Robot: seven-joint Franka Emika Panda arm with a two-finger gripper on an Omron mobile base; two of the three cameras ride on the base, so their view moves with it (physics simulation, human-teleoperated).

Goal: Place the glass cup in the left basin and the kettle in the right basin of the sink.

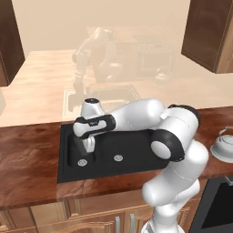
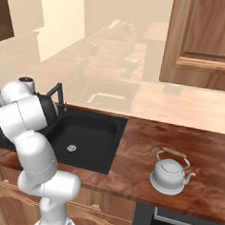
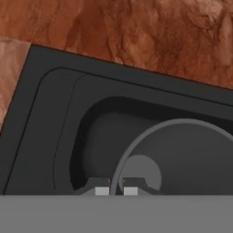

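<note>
**Risk: cup tipping on release**

The gripper (image 3: pixel 116 191) is closed on the rim of the glass cup (image 3: pixel 182 150), low over the left basin (image 1: pixel 78 157). Whether the base touches bottom is unclear; releasing early could topple it. The kettle (image 2: pixel 169 174) waits on the counter (image 2: pixel 145 145).

Claw (image 3: pixel 116 191) pinching glass cup (image 3: pixel 175 150) rim, seemingly above left basin (image 3: pixel 98 136) drain.

Glass cup (image 3: pixel 182 154), translucent, upright over sink's (image 1: pixel 63 170) left basin (image 1: pixel 82 157); silvery kettle (image 2: pixel 169 174) upright on counter, right of sink.
</note>
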